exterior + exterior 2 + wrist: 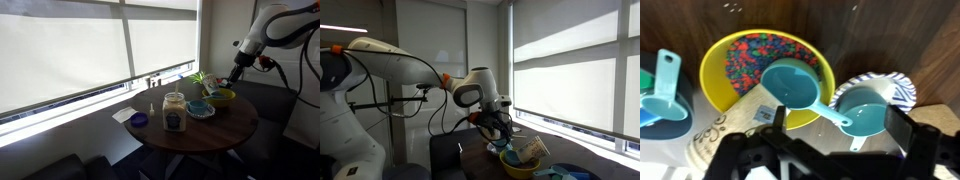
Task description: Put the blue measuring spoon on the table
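In the wrist view a blue measuring spoon (790,82) lies in a yellow bowl (715,60) of coloured beads, its handle reaching over the rim to the lower right. A second blue scoop (865,118) sits in a light blue patterned dish (902,92), and a third (665,95) lies at the far left. My gripper (835,125) is open and empty, hovering above, its fingers either side of the first spoon's handle and the dish. In both exterior views the gripper (237,72) (498,128) hangs over the bowl (222,97) on the round brown table (215,135).
A glass jar (175,112) stands mid-table, with a purple disc (139,120), a small bottle (152,108) and a white paper (122,114) to its left. A printed white paper cup (730,125) leans in the bowl. A window runs behind the table.
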Robot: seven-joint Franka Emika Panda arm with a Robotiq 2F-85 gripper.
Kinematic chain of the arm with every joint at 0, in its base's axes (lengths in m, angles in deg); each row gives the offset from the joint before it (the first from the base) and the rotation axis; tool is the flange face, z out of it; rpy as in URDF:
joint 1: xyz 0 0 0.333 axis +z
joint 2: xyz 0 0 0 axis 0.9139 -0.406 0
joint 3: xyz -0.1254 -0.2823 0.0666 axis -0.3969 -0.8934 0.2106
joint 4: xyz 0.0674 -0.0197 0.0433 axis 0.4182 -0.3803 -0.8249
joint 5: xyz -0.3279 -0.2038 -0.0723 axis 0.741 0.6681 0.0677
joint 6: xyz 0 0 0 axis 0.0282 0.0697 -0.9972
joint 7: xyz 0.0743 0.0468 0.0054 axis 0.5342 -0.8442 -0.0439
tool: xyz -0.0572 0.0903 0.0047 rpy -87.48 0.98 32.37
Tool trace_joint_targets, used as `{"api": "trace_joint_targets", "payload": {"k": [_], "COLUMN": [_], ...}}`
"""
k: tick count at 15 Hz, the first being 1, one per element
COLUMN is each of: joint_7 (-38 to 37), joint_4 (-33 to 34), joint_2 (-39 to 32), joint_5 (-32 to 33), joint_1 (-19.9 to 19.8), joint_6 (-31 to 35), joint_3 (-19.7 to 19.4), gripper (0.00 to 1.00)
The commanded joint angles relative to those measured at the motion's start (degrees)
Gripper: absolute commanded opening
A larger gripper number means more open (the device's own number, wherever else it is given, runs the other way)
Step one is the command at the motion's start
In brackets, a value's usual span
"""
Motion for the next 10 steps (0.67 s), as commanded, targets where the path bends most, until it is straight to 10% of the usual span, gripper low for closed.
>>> {"api": "trace_joint_targets", "payload": {"k": [1, 10], "joint_7": [4.2, 14.3], "joint_4": [-2.5, -4.3], "joint_2": [-0.5, -4.0], "joint_5": [7.3, 8.5], "joint_1": [-2.8, -1.7], "joint_6": [9.1, 14.2], "joint_3": [0.5, 0.7], "gripper": [1.00, 0.93]}}
